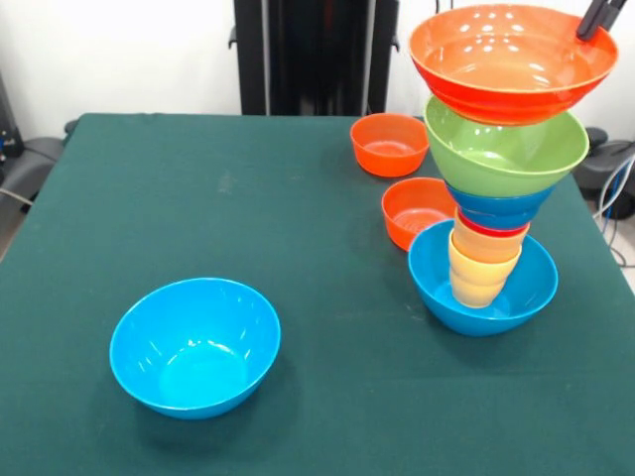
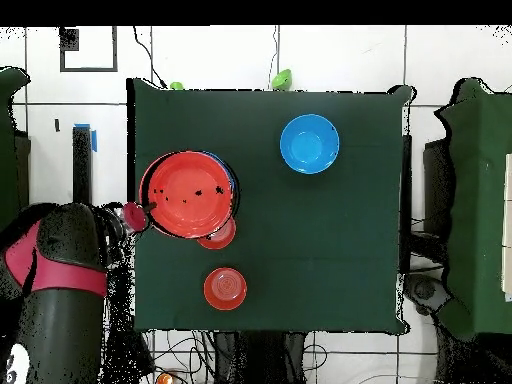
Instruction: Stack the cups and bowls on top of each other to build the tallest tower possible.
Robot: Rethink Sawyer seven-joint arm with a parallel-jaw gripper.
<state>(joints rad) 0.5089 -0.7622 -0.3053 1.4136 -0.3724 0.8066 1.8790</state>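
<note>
The tower stands at the right in the front view. Its base is a large light-blue bowl [image 1: 531, 288]. Nested yellow and orange cups [image 1: 479, 270] rise from it, then a thin red rim [image 1: 493, 227], a small dark blue bowl [image 1: 499, 210], a large green bowl [image 1: 506, 151] and a tilted large orange bowl [image 1: 511, 59] on top. My gripper [image 1: 600, 18] sits at the orange bowl's far right rim. In the overhead view the orange bowl [image 2: 190, 193] hides the rest of the tower, with my gripper [image 2: 146, 210] at its left rim.
A second large light-blue bowl [image 1: 195, 345] stands alone at the front left; it also shows in the overhead view [image 2: 309, 143]. Two small orange bowls [image 1: 389, 144] [image 1: 417, 210] sit just behind the tower. My arm [image 2: 60, 262] reaches in beside the table's edge.
</note>
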